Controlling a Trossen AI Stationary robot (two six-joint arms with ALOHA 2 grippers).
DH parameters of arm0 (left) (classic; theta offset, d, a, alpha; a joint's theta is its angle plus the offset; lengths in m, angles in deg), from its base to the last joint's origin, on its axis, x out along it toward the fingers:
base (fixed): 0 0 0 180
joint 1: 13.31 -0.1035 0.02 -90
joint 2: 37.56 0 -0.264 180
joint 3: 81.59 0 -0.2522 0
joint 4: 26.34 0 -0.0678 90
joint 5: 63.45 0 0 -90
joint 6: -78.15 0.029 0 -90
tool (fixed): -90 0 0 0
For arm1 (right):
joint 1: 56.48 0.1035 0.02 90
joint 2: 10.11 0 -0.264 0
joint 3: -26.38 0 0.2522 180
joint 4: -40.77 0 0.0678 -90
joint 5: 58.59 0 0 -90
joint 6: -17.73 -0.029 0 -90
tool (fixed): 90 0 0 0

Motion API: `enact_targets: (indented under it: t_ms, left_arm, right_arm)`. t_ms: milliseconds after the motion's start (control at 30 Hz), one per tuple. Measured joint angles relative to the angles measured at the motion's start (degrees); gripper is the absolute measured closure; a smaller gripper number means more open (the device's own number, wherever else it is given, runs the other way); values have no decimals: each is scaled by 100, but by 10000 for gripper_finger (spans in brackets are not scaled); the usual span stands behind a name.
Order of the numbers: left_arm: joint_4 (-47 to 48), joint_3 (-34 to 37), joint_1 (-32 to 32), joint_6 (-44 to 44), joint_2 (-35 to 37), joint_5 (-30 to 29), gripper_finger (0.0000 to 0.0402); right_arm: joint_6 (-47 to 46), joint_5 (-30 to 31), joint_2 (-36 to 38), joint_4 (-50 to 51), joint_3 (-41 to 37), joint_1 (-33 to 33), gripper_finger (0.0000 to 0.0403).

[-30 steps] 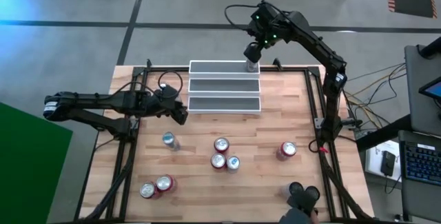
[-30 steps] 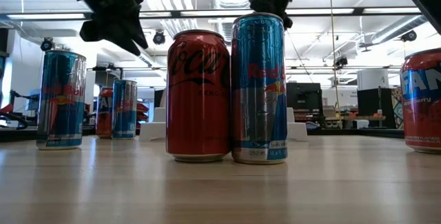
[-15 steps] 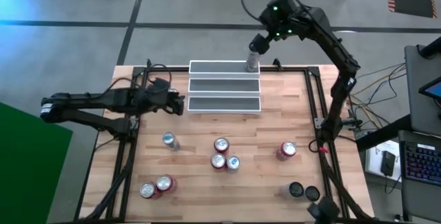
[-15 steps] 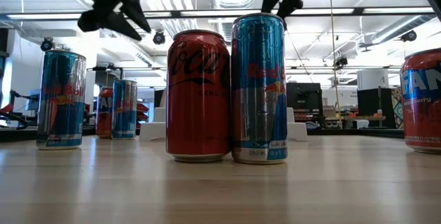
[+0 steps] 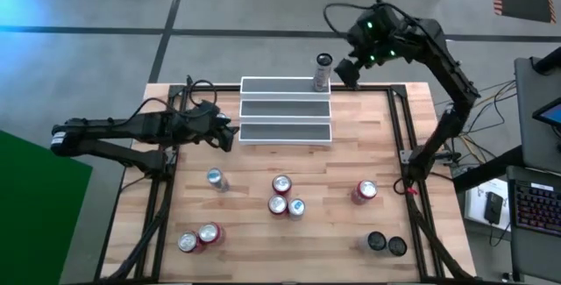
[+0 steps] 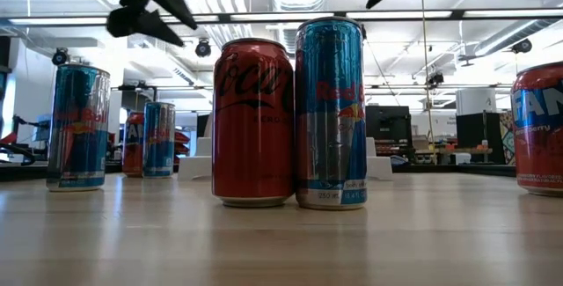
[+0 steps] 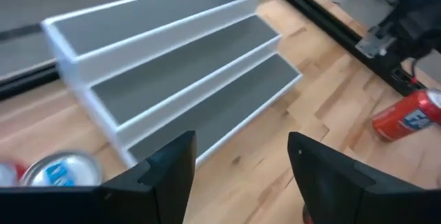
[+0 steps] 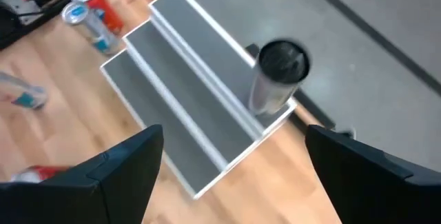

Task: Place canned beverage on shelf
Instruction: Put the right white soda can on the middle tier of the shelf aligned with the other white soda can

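A wooden table (image 5: 351, 153) seen from above, with two dark robot arms. At the back edge stands the shelf (image 5: 286, 110), a white three-step rack with grey treads. One silver can (image 5: 323, 72) stands upright on the top step at its right end; the two lower steps are bare. The right gripper (image 5: 348, 72) hangs just beside that can, clear of it, fingers spread apart. The left gripper (image 5: 230, 134) hovers near the shelf's left end, its fingers also parted and holding nothing.

Loose cans are scattered across the front half of the table: a blue can (image 5: 215, 178) at left, a cluster of three cans (image 5: 282, 196) in the middle, a red can (image 5: 365, 191) at right, a pair of cans (image 5: 199, 237) at front left, and two dark cans (image 5: 386, 244) at front right.

From table height, a red cola can (image 6: 254, 121) and a tall blue can (image 6: 330, 113) fill the middle and hide most of the shelf; only what may be its white ends shows beside them.
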Motion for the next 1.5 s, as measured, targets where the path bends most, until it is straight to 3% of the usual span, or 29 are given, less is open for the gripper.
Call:
enact_targets:
  t_ms: [167,367,567,833,1033,1233,1400,1500]
  left_arm:
    - [-596,0,0,506,-263,184,186]
    - [-1189,0,-4,1225,-514,574,186]
    - [-1635,0,-9,1534,-694,1263,186]
    - [-2015,2,-9,2204,-1075,2031,187]
    - [-2929,2,118,1624,-1588,2554,187]
    - [-3607,-129,735,1205,-2044,2152,187]
    - [-3631,-616,1272,992,-2428,1506,187]
    - [-3577,-874,1419,748,-2676,1451,187]
  right_arm:
    - [-541,343,658,48,-977,776,60]
    - [-1188,219,1484,177,-2414,2049,60]
    - [-3266,181,2026,219,-3373,3826,65]
    - [-5980,282,1725,205,-3736,6092,76]
    - [-6708,-218,1033,212,-3647,7359,76]
    - [-7090,-191,709,199,-3650,8395,76]
    - [-7931,206,854,64,-3667,9055,76]
    - [-8728,545,921,73,-3741,9308,76]
